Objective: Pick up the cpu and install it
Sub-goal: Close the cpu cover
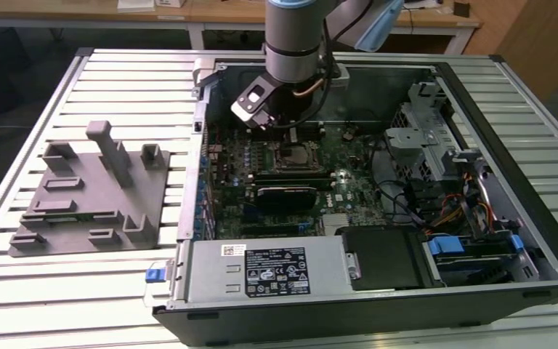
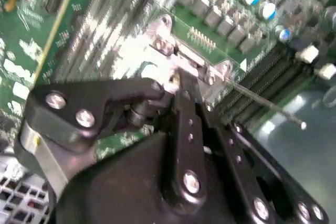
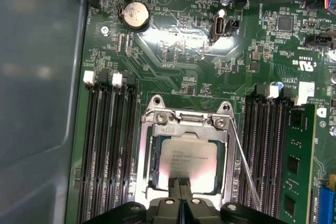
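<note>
The cpu [image 3: 188, 157], a flat square chip with a silvery top, lies flat in the motherboard's socket, framed by the metal socket bracket [image 3: 185, 119]. My gripper [image 3: 181, 182] hangs just over the chip's edge, its two black fingers pressed together with nothing between them. In the second wrist view the gripper [image 2: 175, 81] points down at the socket's metal frame [image 2: 197, 59]. In the exterior view the gripper [image 1: 293, 137] is inside the open computer case [image 1: 511, 240], right above the socket [image 1: 293, 155].
The socket's thin metal lever [image 3: 245, 169] runs alongside it. Memory slots [image 3: 110, 145] flank the socket on both sides. A grey plastic tray with upright posts [image 1: 85, 196] lies on the slatted table at the exterior view's left. Cables and drive bays [image 1: 444, 182] crowd the case's right.
</note>
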### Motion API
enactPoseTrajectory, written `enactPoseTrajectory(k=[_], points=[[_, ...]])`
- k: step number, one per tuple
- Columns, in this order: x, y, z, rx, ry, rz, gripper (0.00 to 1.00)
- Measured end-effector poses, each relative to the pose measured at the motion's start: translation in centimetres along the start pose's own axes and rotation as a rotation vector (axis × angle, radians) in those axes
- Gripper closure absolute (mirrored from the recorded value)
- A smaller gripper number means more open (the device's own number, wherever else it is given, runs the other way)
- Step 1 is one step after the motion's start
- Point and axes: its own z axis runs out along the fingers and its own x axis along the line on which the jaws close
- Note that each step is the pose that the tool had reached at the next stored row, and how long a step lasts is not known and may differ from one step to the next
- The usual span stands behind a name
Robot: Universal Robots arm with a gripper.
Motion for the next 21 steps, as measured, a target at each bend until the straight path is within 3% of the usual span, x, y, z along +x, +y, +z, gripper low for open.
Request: enactPoseTrajectory(k=[5, 11, 21], points=[[0.02, 0.12, -0.1, -0.0011, 0.001, 0.0, 0.89], [-0.02, 0.12, -1.05, 0.0, 0.0, 0.0, 0.89], [-0.08, 0.92, -1.04, -0.0001, -0.0001, 0.0, 0.89]])
